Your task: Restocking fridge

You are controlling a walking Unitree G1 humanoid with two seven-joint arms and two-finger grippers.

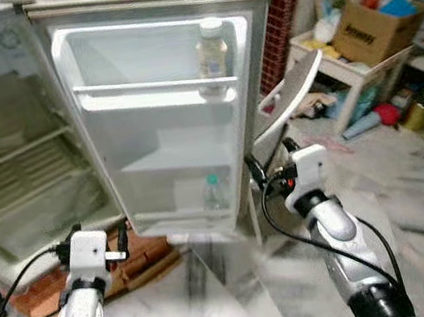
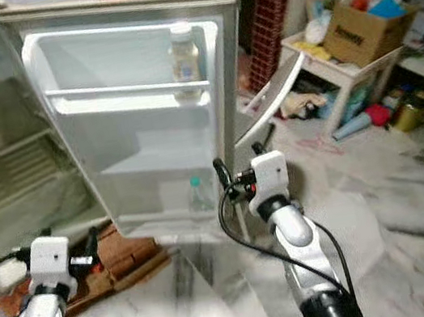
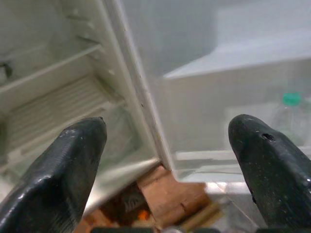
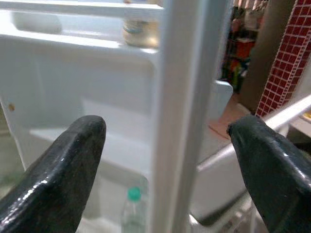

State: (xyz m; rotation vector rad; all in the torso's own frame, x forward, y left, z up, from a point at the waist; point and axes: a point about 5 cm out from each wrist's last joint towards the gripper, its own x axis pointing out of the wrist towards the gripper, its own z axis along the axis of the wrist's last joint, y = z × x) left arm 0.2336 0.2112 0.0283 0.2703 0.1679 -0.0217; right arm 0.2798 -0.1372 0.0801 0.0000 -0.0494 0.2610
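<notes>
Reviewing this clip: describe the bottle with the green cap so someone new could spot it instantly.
Start at the open fridge door, swung wide with its inner shelves facing the robot. Drop to its lowest door shelf: the clear bottle stands there upright and alone. Its green cap sets it apart from the larger, pale-capped jar on the top door shelf.

Door edge (image 4: 187,121) between right hand (image 4: 165,160) fingers; shelves open.

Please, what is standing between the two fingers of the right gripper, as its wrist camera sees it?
In the right wrist view, the fridge door's edge runs upright between the open right gripper's fingers, apart from both. Beside it stands the green-capped bottle in the door's bottom shelf.
</notes>
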